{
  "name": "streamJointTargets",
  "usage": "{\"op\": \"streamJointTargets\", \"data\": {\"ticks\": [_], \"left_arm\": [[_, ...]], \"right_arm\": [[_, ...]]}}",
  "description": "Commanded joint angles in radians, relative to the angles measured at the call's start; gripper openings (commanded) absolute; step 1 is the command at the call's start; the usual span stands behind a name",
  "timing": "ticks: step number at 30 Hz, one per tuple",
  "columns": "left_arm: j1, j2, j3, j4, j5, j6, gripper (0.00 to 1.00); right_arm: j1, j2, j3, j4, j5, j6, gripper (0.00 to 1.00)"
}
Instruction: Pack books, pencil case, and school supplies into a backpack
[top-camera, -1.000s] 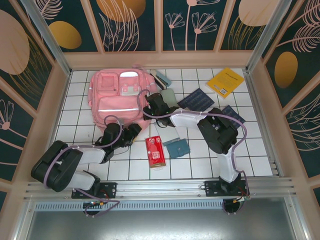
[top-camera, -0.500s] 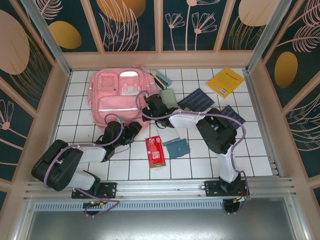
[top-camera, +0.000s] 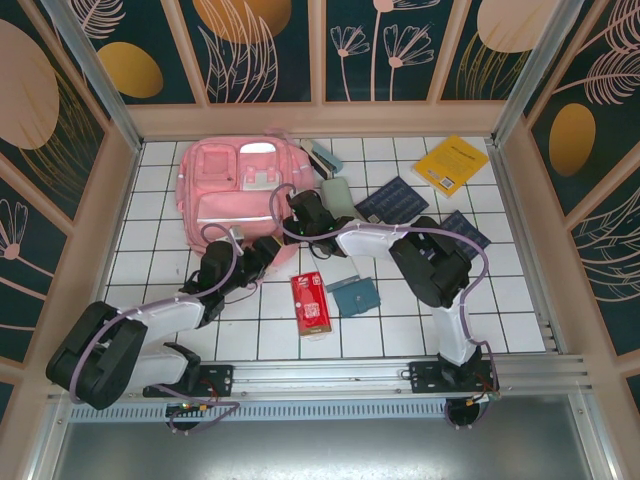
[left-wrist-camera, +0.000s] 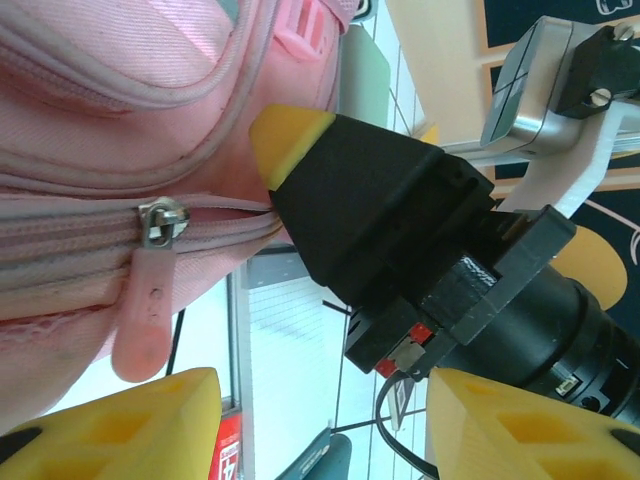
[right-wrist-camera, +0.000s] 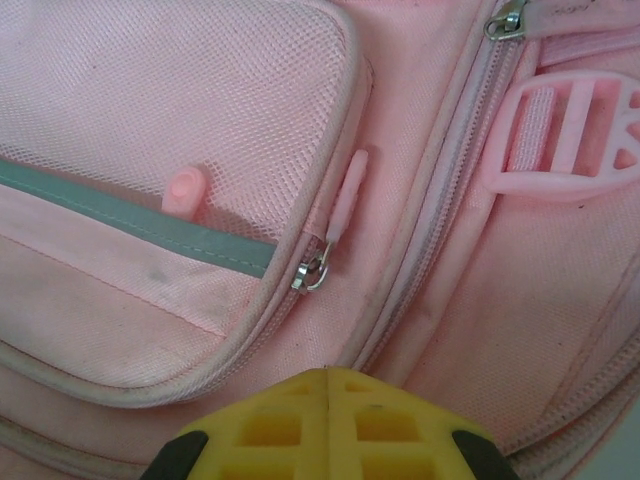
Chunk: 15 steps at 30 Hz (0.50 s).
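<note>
The pink backpack (top-camera: 232, 190) is lying flat on the tiled table (top-camera: 160, 260), and both arms are crowding its lower right corner. The left gripper (top-camera: 266, 250) is open, with its yellow fingers (left-wrist-camera: 130, 420) spread wide and nothing between them, right next to a pink zipper pull (left-wrist-camera: 148, 320) on the backpack's side.

The right gripper (top-camera: 297, 206) is closed, pads (right-wrist-camera: 325, 415) pressed together. Its tip touches the backpack along that same zipper line, smack in the middle of the left wrist's view.

Everything else is outside the backpack, off to its right:
- The mint pencil case (top-camera: 338, 195) is just beside the right gripper.
- A navy book (top-camera: 393, 198) lies further out, with a second navy book (top-camera: 462, 228) beyond it.
- The yellow book (top-camera: 452, 163) is far from the backpack.
- The stapler (top-camera: 322, 155) sits by the backpack's top right corner.
- The red packet (top-camera: 311, 302) and teal square (top-camera: 352, 295) lie below the backpack's right corner, just past the left gripper.
</note>
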Motion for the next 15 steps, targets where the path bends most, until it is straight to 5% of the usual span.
{"op": "streamJointTargets", "data": {"ticks": [1, 15], "left_arm": [[0.002, 0.041, 0.002, 0.026, 0.003, 0.002, 0.57], [0.006, 0.117, 0.029, 0.028, 0.026, -0.004, 0.57]], "right_arm": [[0.020, 0.023, 0.015, -0.010, -0.013, 0.006, 0.02], [0.022, 0.024, 0.009, -0.010, -0.012, 0.007, 0.02]]}}
